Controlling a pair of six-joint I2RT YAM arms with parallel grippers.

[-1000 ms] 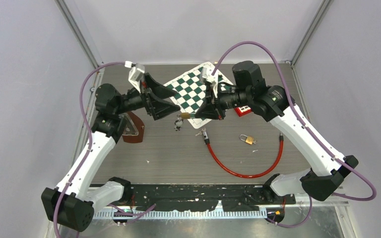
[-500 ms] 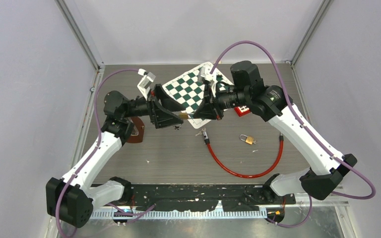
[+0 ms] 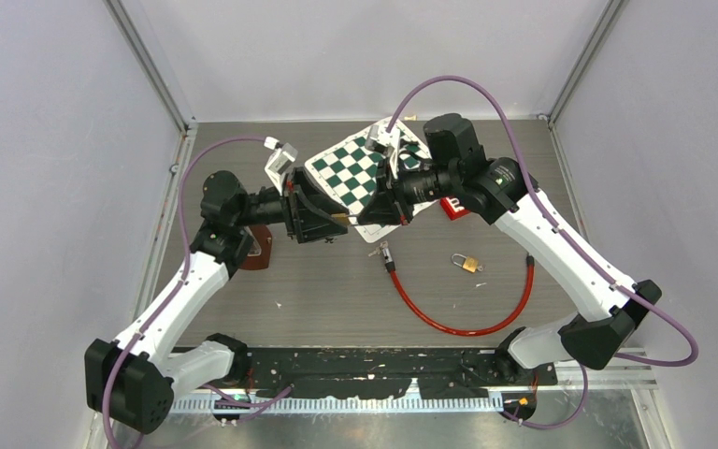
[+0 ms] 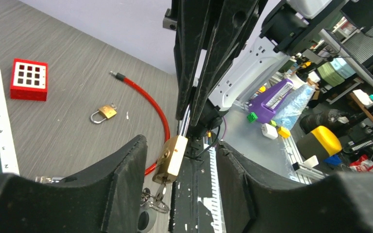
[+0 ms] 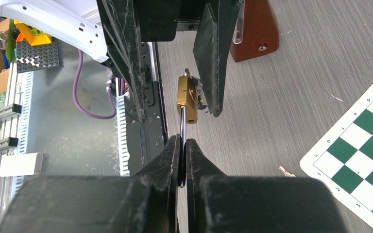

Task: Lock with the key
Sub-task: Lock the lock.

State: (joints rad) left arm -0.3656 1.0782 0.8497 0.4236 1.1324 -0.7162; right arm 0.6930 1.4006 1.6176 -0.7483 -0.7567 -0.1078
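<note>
My right gripper (image 3: 377, 213) (image 5: 182, 141) is shut on the steel shackle of a brass padlock (image 3: 341, 218) (image 5: 185, 94) and holds it in the air over the table. In the left wrist view the padlock (image 4: 172, 158) hangs between my left gripper's (image 3: 325, 221) (image 4: 180, 153) open fingers (image 4: 121, 174). It touches neither pad. A key (image 4: 158, 193) sits in its keyhole, with a ring and grey fob below. The left fingers (image 5: 213, 53) flank the padlock in the right wrist view.
A second small brass padlock (image 3: 467, 264) (image 4: 104, 113) lies on the table inside a red cable loop (image 3: 458, 324) (image 4: 148, 102). A green chessboard (image 3: 360, 173), a red block (image 3: 456, 208) and a brown wedge-shaped object (image 3: 252, 245) sit nearby. A loose key (image 5: 286, 171) lies by the board.
My left gripper has moved a little to the right, toward the padlock, and its wrist has turned. The right gripper with the padlock has shifted slightly left and away.
</note>
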